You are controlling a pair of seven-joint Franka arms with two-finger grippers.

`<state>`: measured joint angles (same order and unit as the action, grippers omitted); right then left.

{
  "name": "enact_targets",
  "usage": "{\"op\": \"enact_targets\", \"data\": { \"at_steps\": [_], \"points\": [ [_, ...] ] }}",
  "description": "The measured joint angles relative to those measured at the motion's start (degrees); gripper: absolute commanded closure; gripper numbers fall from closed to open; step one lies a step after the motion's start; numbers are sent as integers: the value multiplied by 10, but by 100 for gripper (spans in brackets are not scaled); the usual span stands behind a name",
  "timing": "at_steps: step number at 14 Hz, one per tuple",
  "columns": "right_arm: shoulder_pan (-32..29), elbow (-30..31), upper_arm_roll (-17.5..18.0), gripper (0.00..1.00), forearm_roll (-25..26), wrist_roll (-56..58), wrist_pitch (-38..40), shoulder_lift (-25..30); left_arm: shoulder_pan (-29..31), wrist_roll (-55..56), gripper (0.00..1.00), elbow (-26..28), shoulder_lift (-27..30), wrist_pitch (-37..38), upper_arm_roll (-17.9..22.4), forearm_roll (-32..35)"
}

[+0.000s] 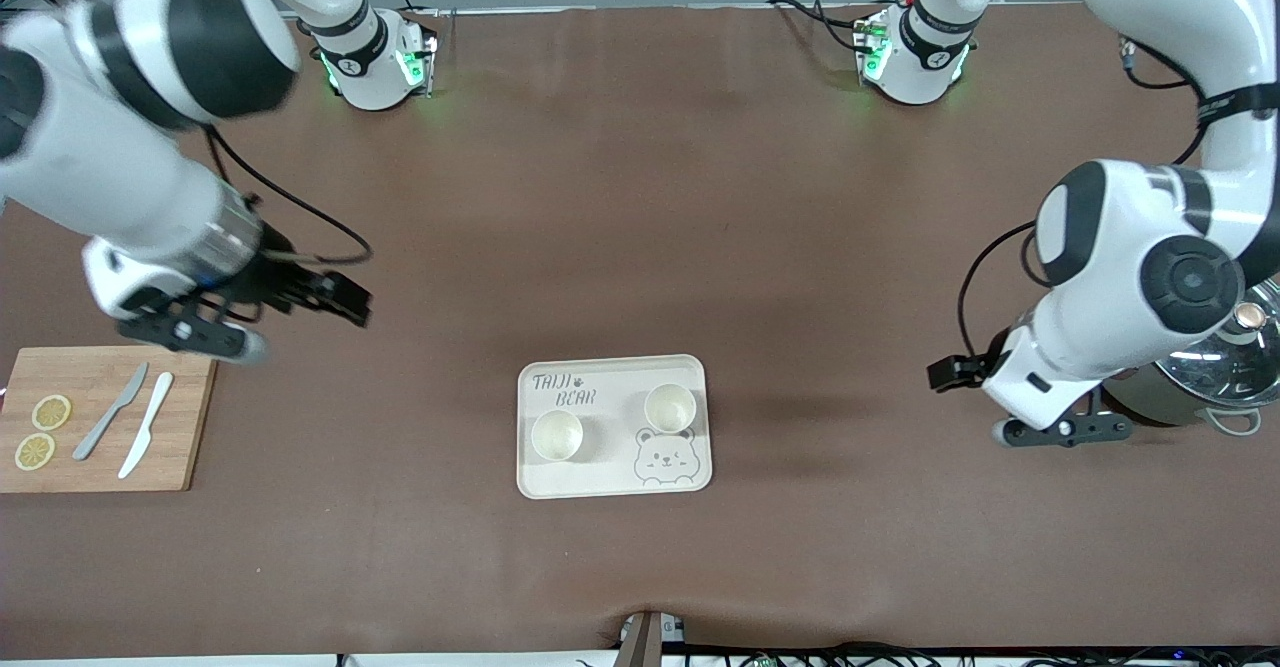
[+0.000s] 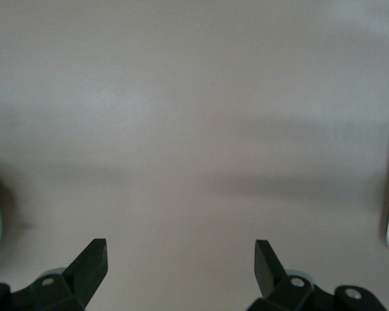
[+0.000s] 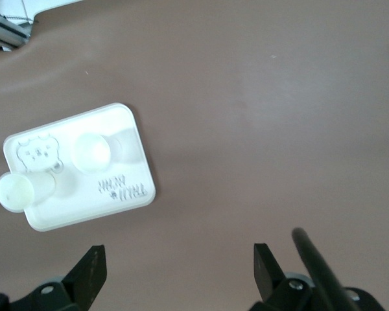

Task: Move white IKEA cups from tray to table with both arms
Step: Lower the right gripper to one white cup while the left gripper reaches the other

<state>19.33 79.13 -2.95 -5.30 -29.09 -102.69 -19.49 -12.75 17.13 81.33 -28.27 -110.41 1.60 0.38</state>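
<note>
Cream rectangular bear-print tray (image 1: 612,482) seen nearest cam, two small off-white plastic cups (image 1: 557,435) (image 1: 670,408) stood upright on it, apart, inside rim, bare brown tabletop (image 1: 640,197) all round, right gripper (image 3: 179,269) fingers spread wide, empty, over table above wooden board (image 1: 190,417) w/ knives, left gripper (image 2: 181,265) spread, empty, over table beside steel pot (image 1: 1225,367).

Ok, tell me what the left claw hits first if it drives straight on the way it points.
Probably only bare table: the open left claw faces bare brown surface, nothing between.

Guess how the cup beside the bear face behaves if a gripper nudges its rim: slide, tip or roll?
The cup beside the bear face looks like thin plastic, so probably light and quick to move. It stands upright on the tray, whose surface looks smooth, so it may slide first. Its tapered, handleless shape would likely roll in an arc if tipped.
</note>
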Motion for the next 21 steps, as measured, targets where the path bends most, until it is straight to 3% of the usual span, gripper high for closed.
{"op": "enact_targets", "data": {
  "at_steps": [6, 15, 21],
  "points": [
    [60, -7, -1, 0, 0, -56, -156, -119, -32, 149, 0, -7, -71, -129, -22, -32],
    [66, -11, -1, 0, 0, -66, -251, -198, -123, 295, 0, -15, -149, -293, -32, -42],
    [85, -13, -1, 0, 0, -76, -313, -251, -166, 330, 0, -37, -189, -308, -27, -41]
  ]
}}
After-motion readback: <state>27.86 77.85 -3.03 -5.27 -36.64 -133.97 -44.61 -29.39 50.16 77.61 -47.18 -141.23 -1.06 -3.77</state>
